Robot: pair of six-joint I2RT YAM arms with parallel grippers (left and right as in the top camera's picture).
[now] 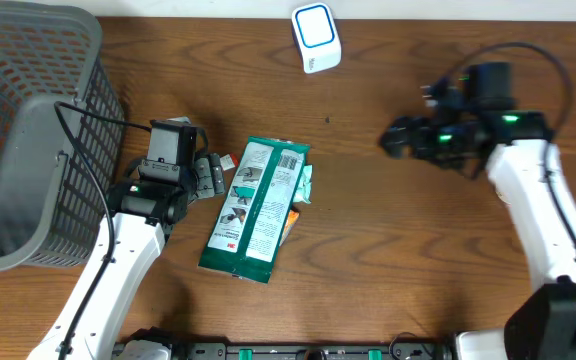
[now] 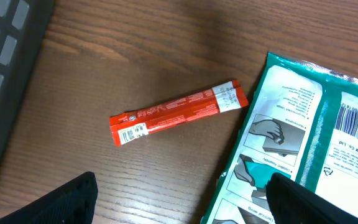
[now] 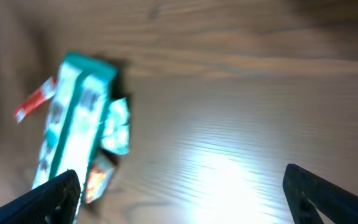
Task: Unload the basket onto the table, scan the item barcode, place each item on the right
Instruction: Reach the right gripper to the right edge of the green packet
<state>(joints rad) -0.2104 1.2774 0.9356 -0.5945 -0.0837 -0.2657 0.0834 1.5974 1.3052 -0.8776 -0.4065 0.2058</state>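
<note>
1. Judging by its look, the green packet (image 1: 256,208) is taken to be light, thin, floppy and slick-filmed; it lies flat on the worktop (image 1: 388,260), just beside the left hand (image 1: 206,172), barcode (image 1: 290,160) upward.
2. Both hands are seen spread and empty; the right hand (image 1: 400,140) is held well apart from it.
3. A long edge is best pinched, away from the barcode, so that sagging is limited.
</note>
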